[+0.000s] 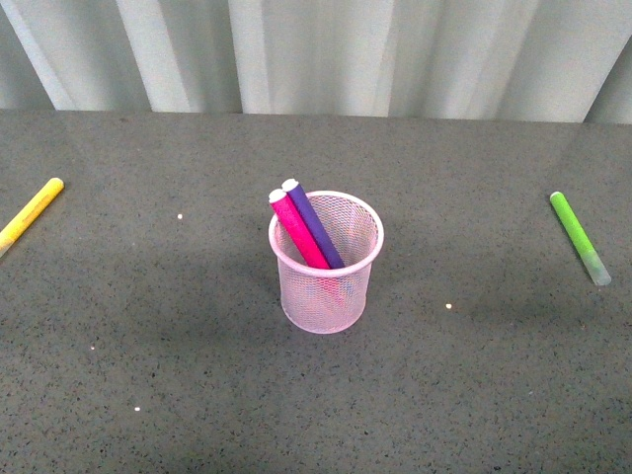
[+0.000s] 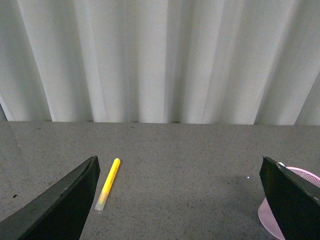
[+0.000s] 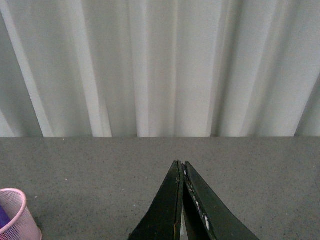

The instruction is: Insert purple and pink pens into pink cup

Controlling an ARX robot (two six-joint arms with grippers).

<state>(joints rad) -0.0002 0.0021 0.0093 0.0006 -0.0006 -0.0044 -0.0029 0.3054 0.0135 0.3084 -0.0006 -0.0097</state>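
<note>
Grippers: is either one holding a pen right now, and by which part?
Neither. The left gripper is open and empty, the right gripper shut on nothing. Both pens stand in the cup.

Colours and surface patterns on the work surface

We record a pale pink cup (image 1: 327, 286) with a fine wire-mesh pattern, through which we see the hot pink pen (image 1: 298, 231) and the deep purple pen (image 1: 314, 223), each showing a white tip. We note a dark grey table (image 1: 474, 395) finely speckled, with a few white flecks. We identify a yellow pen (image 1: 32, 210) fading paler at one end, and a light green pen (image 1: 579, 237) with a pale, frosted end. We see a white curtain (image 1: 316, 54) in soft grey vertical folds. We see black fingers (image 2: 60, 207) on the left gripper, and black on the right gripper (image 3: 181, 172) with small white marks.
</note>
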